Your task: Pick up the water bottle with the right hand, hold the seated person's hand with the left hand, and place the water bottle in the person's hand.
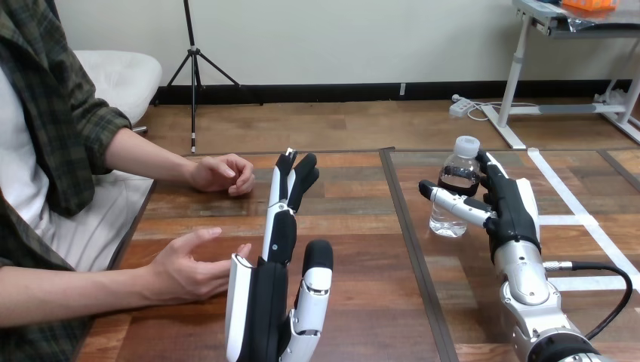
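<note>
A clear water bottle (455,188) with a white cap stands upright on the table's right half. My right hand (512,215) is against its right side, with straight fingers alongside it and the thumb reaching across its front; the bottle stands between them. My left hand (266,302) is raised at the bottom centre, fingers straight and pointing away from me, holding nothing. The person's hand (189,268) at the lower left is open, its fingertips right beside my left hand; I cannot tell if they touch. The person's other hand (221,173) rests loosely curled on the table farther back.
The wooden table (355,249) has a seam running front to back at its middle, left of the bottle. White tape strips (573,200) cross its right part. The person's forearms come in from the left edge.
</note>
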You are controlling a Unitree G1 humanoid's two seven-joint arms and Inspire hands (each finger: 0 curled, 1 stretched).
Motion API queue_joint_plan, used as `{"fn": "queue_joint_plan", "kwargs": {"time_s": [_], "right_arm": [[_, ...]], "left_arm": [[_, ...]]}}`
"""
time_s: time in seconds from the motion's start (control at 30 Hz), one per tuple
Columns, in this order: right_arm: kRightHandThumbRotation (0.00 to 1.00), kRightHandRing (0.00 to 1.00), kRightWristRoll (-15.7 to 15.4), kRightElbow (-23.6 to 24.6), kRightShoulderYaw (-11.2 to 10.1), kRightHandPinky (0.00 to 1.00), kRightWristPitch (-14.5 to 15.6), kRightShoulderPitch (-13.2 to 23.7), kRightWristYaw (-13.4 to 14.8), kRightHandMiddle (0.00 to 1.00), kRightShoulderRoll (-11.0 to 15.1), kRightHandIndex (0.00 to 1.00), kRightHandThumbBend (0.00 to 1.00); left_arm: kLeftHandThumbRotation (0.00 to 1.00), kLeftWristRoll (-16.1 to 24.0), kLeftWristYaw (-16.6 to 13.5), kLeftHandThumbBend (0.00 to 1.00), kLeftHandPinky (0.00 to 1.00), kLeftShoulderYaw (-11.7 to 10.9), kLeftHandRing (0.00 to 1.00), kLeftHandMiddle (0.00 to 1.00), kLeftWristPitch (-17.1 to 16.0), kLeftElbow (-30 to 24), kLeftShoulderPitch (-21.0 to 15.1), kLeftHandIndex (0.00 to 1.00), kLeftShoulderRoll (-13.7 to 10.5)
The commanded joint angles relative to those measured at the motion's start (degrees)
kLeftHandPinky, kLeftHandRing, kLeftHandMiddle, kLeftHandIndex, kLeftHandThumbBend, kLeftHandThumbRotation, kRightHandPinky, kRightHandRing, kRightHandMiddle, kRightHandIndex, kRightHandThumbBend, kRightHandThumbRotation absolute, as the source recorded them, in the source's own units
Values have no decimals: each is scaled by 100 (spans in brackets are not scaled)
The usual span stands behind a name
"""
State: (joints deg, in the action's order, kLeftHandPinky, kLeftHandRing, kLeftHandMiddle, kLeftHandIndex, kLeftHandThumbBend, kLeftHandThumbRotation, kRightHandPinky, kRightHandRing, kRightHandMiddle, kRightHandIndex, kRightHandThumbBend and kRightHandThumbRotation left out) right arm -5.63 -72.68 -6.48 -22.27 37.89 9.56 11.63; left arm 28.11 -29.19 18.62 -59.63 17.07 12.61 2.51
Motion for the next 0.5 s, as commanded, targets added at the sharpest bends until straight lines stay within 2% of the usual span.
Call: {"fn": "queue_joint_plan", "kwargs": {"time_s": [0.0, 0.47], "right_arm": [[23, 98, -40, -17, 29, 98, 50, 556, 52, 97, 33, 94, 80], [22, 98, -1, -44, -10, 97, 126, 588, 104, 97, 3, 94, 79]], "left_arm": [[100, 56, -45, 26, 99, 5, 92, 94, -13, -271, 258, 100, 290], [100, 196, -131, 26, 99, -10, 91, 94, -17, -288, 299, 100, 272]]}}
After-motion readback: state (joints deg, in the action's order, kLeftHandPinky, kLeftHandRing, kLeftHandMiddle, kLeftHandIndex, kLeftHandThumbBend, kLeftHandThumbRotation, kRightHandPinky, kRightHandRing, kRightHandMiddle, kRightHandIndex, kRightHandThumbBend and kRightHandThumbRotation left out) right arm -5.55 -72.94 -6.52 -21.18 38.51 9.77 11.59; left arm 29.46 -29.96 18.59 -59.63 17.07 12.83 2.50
